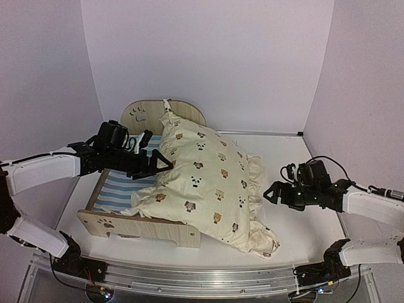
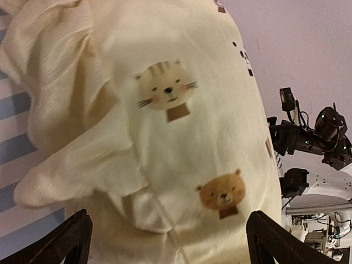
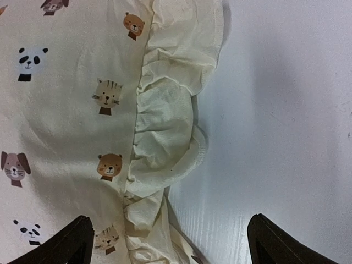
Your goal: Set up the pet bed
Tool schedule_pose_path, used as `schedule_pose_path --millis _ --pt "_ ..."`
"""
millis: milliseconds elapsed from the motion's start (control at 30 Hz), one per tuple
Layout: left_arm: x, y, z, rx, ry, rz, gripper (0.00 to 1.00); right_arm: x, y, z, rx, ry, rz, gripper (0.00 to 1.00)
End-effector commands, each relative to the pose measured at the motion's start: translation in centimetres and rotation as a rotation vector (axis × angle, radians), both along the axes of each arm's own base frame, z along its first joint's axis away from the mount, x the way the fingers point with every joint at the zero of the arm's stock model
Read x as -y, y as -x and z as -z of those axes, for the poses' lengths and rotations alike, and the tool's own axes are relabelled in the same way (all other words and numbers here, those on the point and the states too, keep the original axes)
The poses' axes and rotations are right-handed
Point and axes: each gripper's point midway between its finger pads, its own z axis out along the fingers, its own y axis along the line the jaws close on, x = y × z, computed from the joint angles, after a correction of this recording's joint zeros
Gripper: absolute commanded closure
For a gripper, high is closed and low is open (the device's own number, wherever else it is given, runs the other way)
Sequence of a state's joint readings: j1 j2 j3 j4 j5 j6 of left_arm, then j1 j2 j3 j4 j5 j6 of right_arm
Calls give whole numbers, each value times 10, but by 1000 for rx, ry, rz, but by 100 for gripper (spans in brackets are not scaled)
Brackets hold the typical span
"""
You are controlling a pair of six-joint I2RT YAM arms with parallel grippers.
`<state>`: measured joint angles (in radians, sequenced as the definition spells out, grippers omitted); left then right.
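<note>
White table (image 1: 287, 235) between pale lilac walls (image 1: 208, 57), bearing pet bed (image 1: 126, 226) and animal-print cushion (image 1: 202, 177); left hand (image 1: 156, 161) and right hand (image 1: 274, 186) both wide open.

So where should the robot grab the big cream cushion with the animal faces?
Best the thin ruffled edge of the cream animal-print cushion, where it spills off the light-wood pet bed onto the white table. Come from the right with the right gripper: the frill lies flat and thin, while the puffy middle looks too fat for open fingers.
</note>
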<state>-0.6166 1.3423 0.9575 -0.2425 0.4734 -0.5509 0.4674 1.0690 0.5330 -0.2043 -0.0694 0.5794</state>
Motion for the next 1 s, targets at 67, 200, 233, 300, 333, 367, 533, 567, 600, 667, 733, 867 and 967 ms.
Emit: schedule_pose_path --millis 67,200,233,300,333,367,533,567,600,667,733,867,967 --pt "35 -15 -1 43 -48 1 7 -26 -39 -31 56 -465 -15 2" --pt "51 -17 0 50 -57 17 57 -31 -58 -23 11 -633 0 2" --pt "52 -18 1 52 -67 11 79 -33 -65 -24 15 -670 -4 2" --pt "47 -22 4 58 -105 -22 98 -41 -75 -22 -12 -721 -21 2" --pt "44 -24 6 64 -126 -41 100 -45 -78 -22 -25 -745 -38 2" --pt "35 -28 10 75 -165 -82 100 -49 -82 -24 -34 -779 -49 2" --pt "-12 -34 43 72 -344 -257 100 -67 -88 -26 -53 -848 -117 2" --pt "-17 -33 50 64 -362 -266 100 -72 -87 -25 -61 -847 -136 2" --pt "-19 -31 57 54 -376 -273 100 -80 -86 -26 -64 -849 -161 2" --pt "-25 -31 69 36 -405 -294 100 -95 -82 -25 -79 -850 -206 2" --pt "-28 -31 78 29 -418 -301 100 -105 -80 -26 -82 -853 -235 2" --pt "-26 -29 78 32 -403 -293 100 -114 -80 -34 -74 -869 -261 5" --pt "-23 -30 70 49 -381 -282 100 -118 -82 -51 -58 -893 -282 24"
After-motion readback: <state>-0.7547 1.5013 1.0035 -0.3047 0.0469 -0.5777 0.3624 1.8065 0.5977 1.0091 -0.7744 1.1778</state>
